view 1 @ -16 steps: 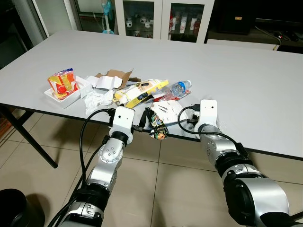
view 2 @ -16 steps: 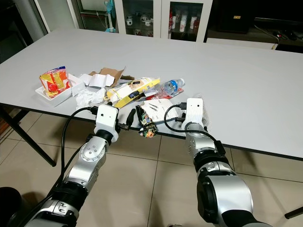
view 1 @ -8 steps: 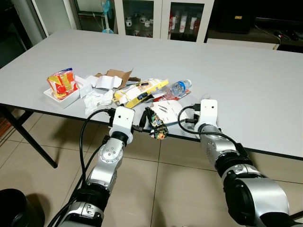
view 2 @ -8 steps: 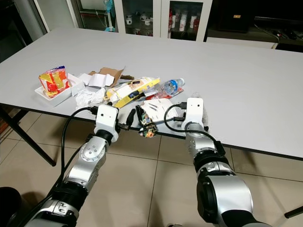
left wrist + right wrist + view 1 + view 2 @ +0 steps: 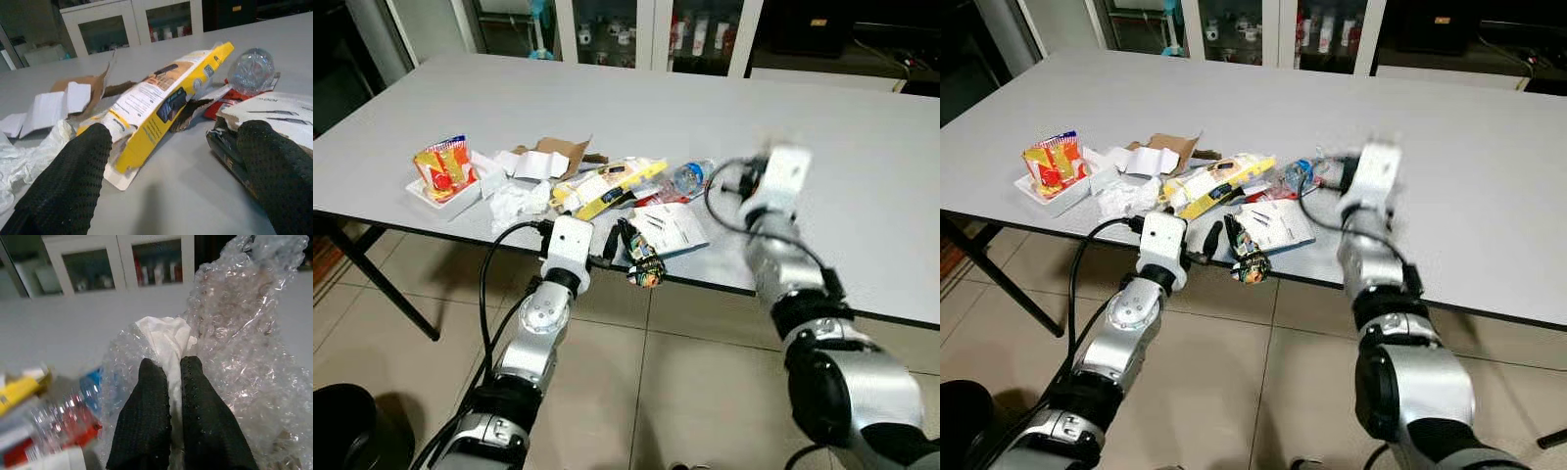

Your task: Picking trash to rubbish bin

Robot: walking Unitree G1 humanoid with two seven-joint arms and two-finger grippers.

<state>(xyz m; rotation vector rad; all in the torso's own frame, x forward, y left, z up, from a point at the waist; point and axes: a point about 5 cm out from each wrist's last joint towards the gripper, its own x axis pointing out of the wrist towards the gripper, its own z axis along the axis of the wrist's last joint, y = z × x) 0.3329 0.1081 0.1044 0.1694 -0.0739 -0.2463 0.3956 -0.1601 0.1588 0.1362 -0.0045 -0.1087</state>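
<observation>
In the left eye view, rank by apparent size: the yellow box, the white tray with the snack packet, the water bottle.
1. Yellow box, the longest of the three.
2. White tray, a close second; with the snack packet standing in it, the two look nearly alike, so this order is unsure.
3. Water bottle, plainly smallest, partly hidden by the pile.

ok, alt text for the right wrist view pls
The right end effector, its two black fingers shut, pinches a crumpled white tissue wrapped in clear bubble wrap. Behind, blurred, are a plastic bottle on the grey table and glass-door cabinets.
</observation>
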